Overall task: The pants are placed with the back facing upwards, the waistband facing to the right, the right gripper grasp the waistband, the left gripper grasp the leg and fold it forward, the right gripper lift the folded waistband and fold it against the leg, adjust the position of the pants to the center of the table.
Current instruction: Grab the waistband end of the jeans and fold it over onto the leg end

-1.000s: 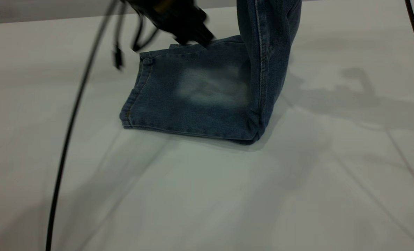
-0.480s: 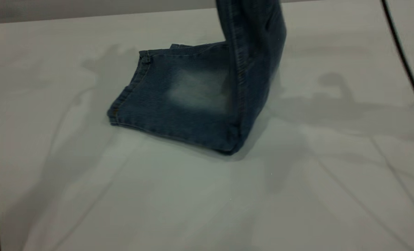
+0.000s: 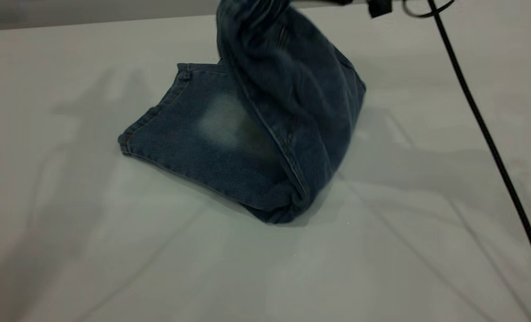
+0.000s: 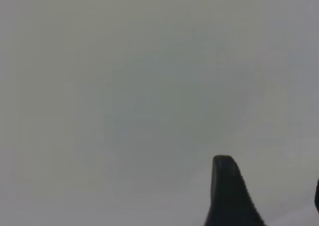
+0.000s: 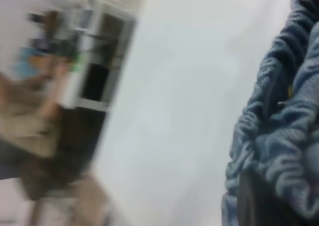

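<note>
Overhead, right claw [image 5: 279, 196] grips bunched pants [image 3: 265, 125] above table [image 3: 381, 246].

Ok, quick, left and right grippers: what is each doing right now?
Left gripper: holding nothing, over bare table; part open.
Right gripper: shut on the bunched jeans, lifted.

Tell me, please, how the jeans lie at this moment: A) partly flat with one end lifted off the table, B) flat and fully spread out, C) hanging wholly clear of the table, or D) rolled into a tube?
A: the jeans rest partly on the table, while their other end rises out of the exterior view's top.
</note>
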